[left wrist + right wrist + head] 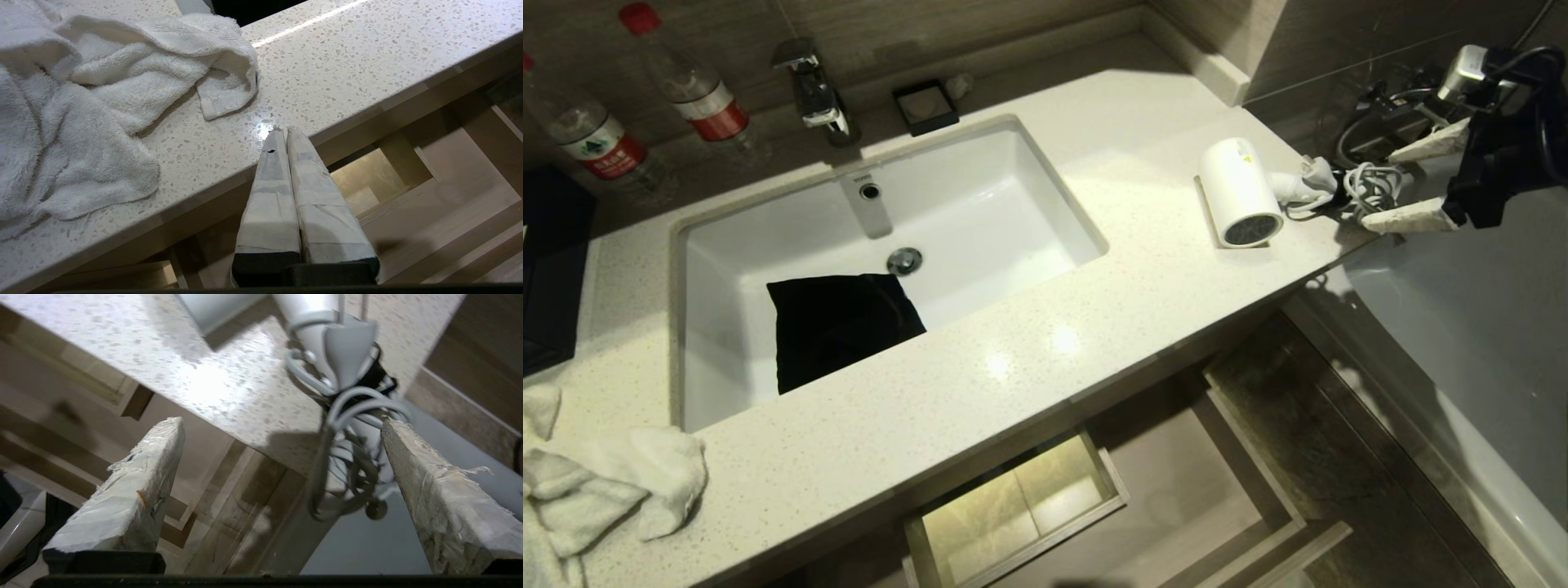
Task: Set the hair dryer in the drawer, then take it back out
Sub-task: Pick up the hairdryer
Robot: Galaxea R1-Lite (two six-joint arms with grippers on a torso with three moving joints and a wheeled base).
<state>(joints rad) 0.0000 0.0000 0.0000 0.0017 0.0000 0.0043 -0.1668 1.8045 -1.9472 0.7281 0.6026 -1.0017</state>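
Observation:
The white hair dryer point(1240, 193) lies on its side on the right end of the countertop point(1045, 343), dark grille toward the front edge. Its bundled cord point(1372, 186) trails off the counter's right corner. My right gripper point(1379, 189) hovers just right of that corner, open, with one finger on each side of the cord and holding nothing. The right wrist view shows the cord point(355, 465) between the spread fingers point(135, 486) and the dryer's handle point(327, 330) beyond. The drawer point(1176, 482) stands pulled out under the counter. My left gripper point(282, 131) is parked, shut, at the counter's front edge.
A black pouch point(837, 322) lies in the white sink point(1013, 212). A white towel point(605, 482) is heaped at the counter's near left. Two water bottles point(698, 90) and a faucet point(817, 94) stand at the back. A bathtub point(1462, 327) borders the right side.

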